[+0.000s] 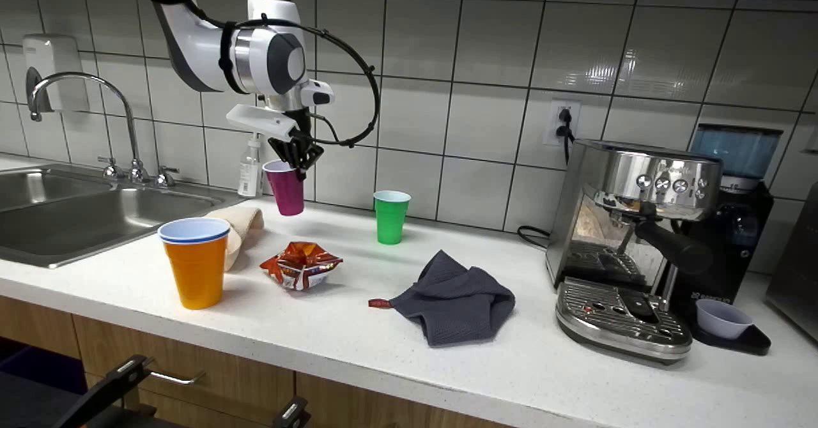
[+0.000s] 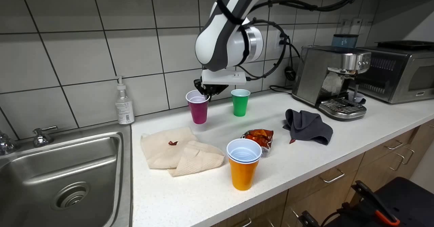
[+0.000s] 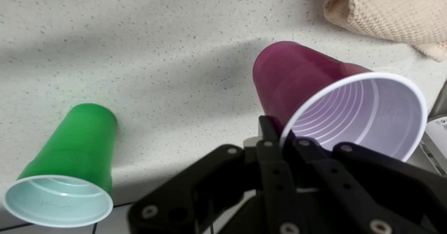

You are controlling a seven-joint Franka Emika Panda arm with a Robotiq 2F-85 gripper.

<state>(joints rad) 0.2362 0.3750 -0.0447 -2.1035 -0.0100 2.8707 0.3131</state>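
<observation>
In the wrist view, the gripper pinches a magenta cup at eight o'clock on its rim. We judge it light, squeezable plastic — best held there.

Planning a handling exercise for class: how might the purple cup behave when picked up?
The purple cup may flex: it looks thin-walled. It might pivot, since the gripper pinches only one side. It's probably light: no contents show.

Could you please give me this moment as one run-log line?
gripper: shut on purple cup | purple cup: tilted, above counter | nearby: green cup, beige cloth
</observation>
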